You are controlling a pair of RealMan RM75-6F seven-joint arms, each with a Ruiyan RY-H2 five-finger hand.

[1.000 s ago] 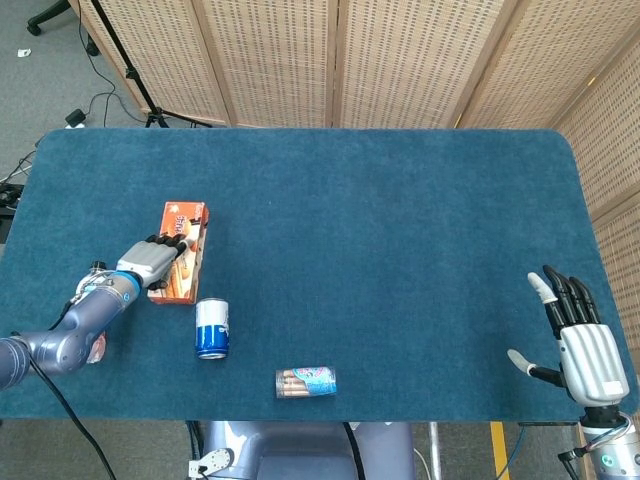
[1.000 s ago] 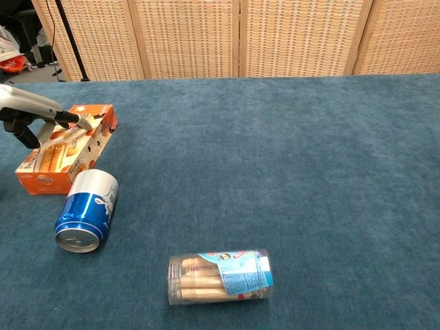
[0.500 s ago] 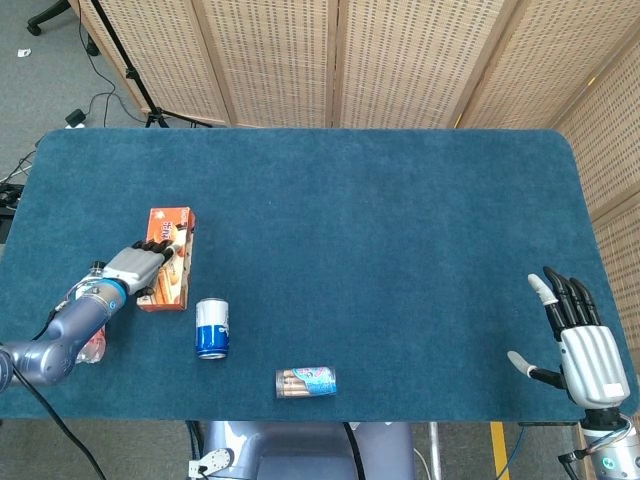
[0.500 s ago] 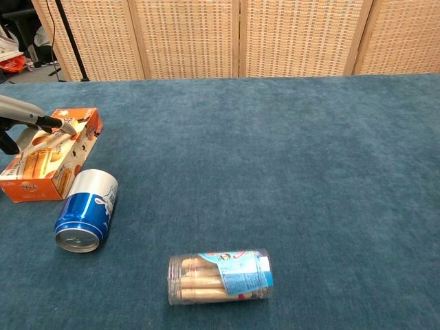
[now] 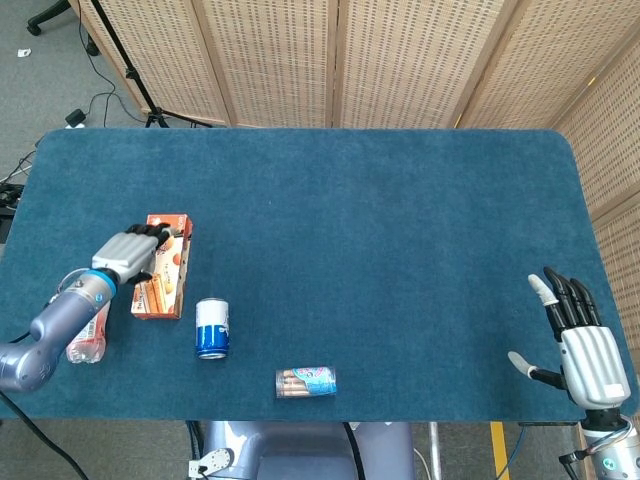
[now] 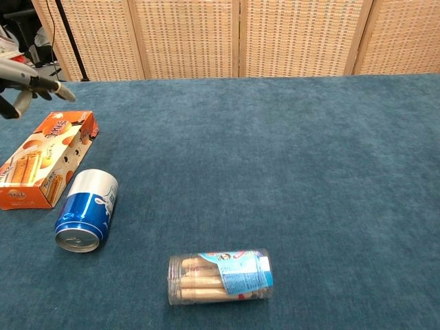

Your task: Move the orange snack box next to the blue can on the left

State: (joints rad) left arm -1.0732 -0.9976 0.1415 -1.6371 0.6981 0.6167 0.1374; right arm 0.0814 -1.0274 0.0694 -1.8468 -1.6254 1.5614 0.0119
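Left hand [image 5: 128, 254] above orange snack box [image 6: 42, 157] — apparently clear; chest view shows fingertips only.

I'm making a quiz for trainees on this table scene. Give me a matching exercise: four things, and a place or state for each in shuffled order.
Things:
1. orange snack box
2. blue can
3. clear snack tube
4. right hand

States:
A. open, at the table's right edge
B. on its side, silver top towards the chest camera
C. flat, left of the can
D. nearest the front edge, sticks inside

Pairs: 1-C, 2-B, 3-D, 4-A
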